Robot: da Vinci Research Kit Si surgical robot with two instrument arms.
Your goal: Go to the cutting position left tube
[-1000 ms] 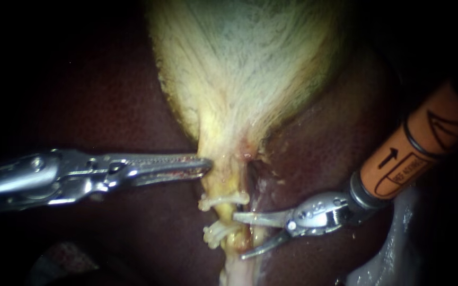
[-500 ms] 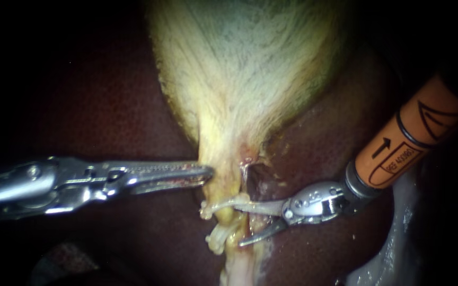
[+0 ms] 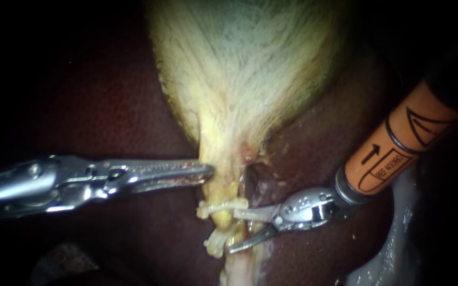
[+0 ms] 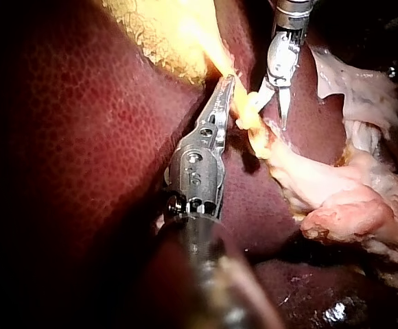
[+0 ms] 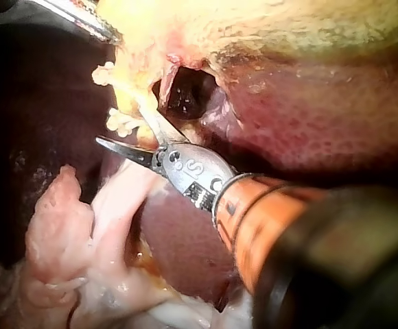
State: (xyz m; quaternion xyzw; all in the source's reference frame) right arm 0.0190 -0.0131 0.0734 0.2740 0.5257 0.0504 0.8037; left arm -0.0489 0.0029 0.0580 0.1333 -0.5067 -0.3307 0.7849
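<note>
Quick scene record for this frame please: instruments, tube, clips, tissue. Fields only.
left instrument: tip against the neck of the gallbladder, above the clips
right instrument: blades open, apparently straddling the tube between the clips
clips: upper clip and lower clip, pale, both on the tube
tube: looks intact between the clips
surroundings: liver

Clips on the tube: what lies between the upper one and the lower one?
Endoscope view: only a short bare stretch of the tube between the upper clip and the lower clip; the right instrument's open blades reach toward it.
</note>
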